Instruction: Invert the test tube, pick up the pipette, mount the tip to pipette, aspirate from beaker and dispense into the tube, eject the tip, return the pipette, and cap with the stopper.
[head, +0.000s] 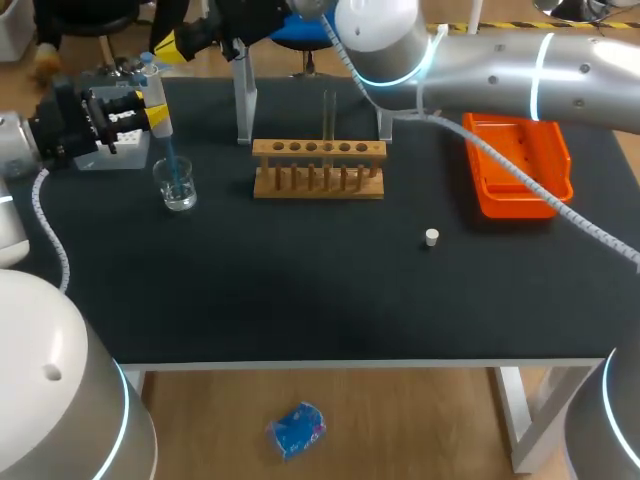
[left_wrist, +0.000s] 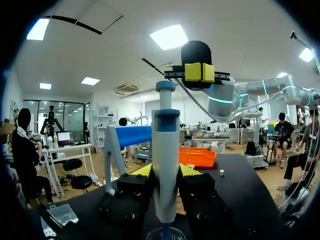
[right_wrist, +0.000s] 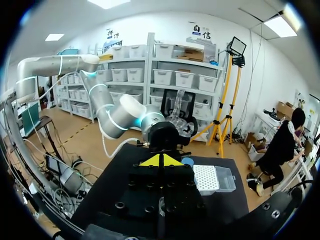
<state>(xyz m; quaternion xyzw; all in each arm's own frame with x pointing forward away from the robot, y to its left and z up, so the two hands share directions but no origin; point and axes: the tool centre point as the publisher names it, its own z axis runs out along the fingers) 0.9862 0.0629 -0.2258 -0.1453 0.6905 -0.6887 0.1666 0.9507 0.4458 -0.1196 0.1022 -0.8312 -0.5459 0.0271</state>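
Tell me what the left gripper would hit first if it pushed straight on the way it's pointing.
Probably the wooden rack, judging from the head view. The left gripper, shut on the pipette, points across the table toward it. Height is unclear, so it might pass above.

Bright even light from ceiling panels (left_wrist: 171, 36), soft sheen on the silver right arm (head: 500, 62).

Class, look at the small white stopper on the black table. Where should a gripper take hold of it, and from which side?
Grip the stopper across its round side wall, coming straight down from above. It seems to stand upright, low and alone on the table, with nothing close beside it.
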